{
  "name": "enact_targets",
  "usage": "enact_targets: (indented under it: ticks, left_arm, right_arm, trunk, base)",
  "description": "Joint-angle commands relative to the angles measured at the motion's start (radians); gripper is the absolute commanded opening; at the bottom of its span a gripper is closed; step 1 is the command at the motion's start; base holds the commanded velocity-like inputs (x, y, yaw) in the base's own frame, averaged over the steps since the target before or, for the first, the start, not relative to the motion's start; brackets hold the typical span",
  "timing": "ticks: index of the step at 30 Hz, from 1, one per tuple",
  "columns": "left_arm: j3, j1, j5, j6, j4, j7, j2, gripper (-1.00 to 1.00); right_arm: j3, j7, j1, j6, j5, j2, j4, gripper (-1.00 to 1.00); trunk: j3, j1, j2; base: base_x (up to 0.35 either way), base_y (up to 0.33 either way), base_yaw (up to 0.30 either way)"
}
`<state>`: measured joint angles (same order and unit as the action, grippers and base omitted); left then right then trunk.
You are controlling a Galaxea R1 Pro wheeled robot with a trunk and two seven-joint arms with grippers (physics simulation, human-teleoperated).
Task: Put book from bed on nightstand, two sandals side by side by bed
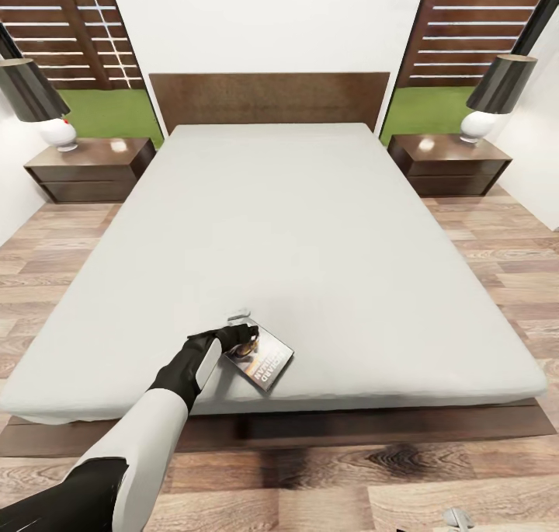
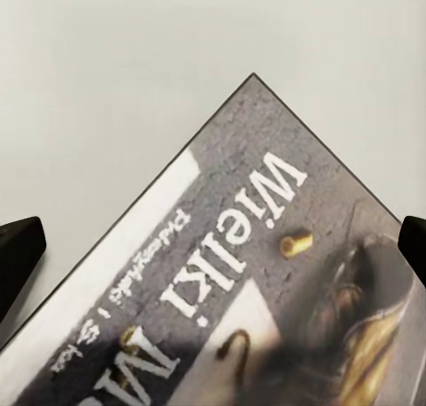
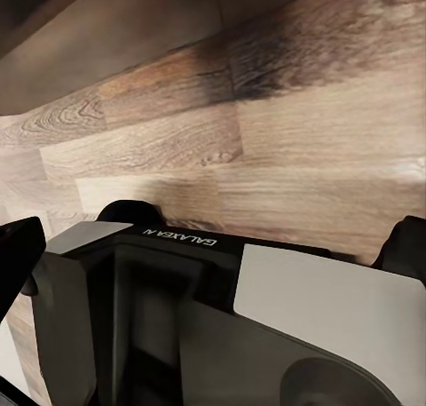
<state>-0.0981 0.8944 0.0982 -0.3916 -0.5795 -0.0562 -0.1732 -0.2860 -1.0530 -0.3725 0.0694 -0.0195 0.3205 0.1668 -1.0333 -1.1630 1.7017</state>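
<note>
Book [image 1: 262,359]: flat on the bed [image 1: 310,229], near its foot edge, skewed
Risk: thin cover, soft mattress – fingers may skate over the book or nudge it off the edge
Left gripper [image 1: 237,335]: over the book's far-left end, fingertips [image 2: 18,250] spread wide, nothing held – contact cannot be told
Right gripper: fingertips [image 3: 18,255] apart over floor [image 3: 293,131], empty

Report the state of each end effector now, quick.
Left end effector: open, fingertips apart on either side of the book on the bed, nothing held.
Right end effector: open, empty, over the wood floor.
</note>
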Motion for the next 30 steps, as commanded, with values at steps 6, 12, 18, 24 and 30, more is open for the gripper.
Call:
enact_targets:
  ticks: [6, 12, 18, 24, 30]
  left_arm:
    - [-0.007, 0.000, 0.014, -0.009, 0.000, -0.004, -0.001, 1.00]
    - [-0.008, 0.000, 0.014, -0.009, 0.000, -0.004, -0.001, 1.00]
    - [-0.007, 0.000, 0.014, -0.009, 0.000, -0.004, -0.001, 1.00]
    - [-0.007, 0.000, 0.014, -0.009, 0.000, -0.004, -0.001, 1.00]
    - [-0.008, 0.000, 0.014, -0.009, 0.000, -0.004, -0.001, 1.00]
  right_arm:
    - [-0.002, -0.004, 0.000, 0.007, -0.002, 0.000, 0.000, 1.00]
    - [-0.002, -0.004, 0.000, 0.007, -0.002, 0.000, 0.000, 1.00]
    - [-0.002, -0.004, 0.000, 0.007, -0.002, 0.000, 0.000, 1.00]
    - [-0.002, -0.004, 0.000, 0.007, -0.002, 0.000, 0.000, 1.00]
    - [-0.002, -0.004, 0.000, 0.007, -0.002, 0.000, 0.000, 1.00]
  trunk:
    - [-0.001, 0.000, 0.000]
    - [-0.001, 0.000, 0.000]
    - [-0.001, 0.000, 0.000]
    - [-0.001, 0.000, 0.000]
    - [-0.001, 0.000, 0.000]
  base:
    - [0.000, 0.000, 0.000]
    - [-0.032, 0.000, 0.000]
    - [-0.141, 0.000, 0.000]
    - [-0.016, 0.000, 0.000]
    - [-0.001, 0.000, 0.000]
